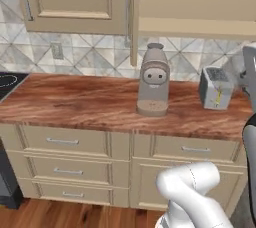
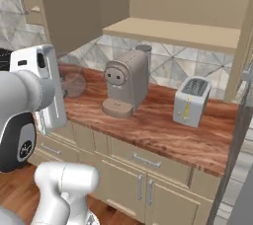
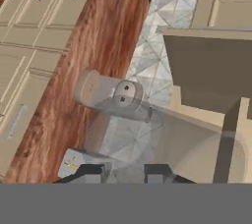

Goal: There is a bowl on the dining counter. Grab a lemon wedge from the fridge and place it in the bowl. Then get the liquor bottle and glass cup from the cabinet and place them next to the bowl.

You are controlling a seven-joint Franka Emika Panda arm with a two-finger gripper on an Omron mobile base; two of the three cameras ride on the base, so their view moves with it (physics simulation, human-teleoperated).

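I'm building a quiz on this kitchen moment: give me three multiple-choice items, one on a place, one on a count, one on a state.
1. In the left base view, where is the toaster? A) right of the coffee machine B) left of it C) on top of it
2. How many small appliances stand on the wooden counter? A) one B) two C) four
3. What is the tool doing? A) gripping a glass cup B) holding a lemon wedge C) pulling a drawer

1 A, it sits to the machine's right; 2 B, just those two; 3 A, the clear cup sits between its fingers.
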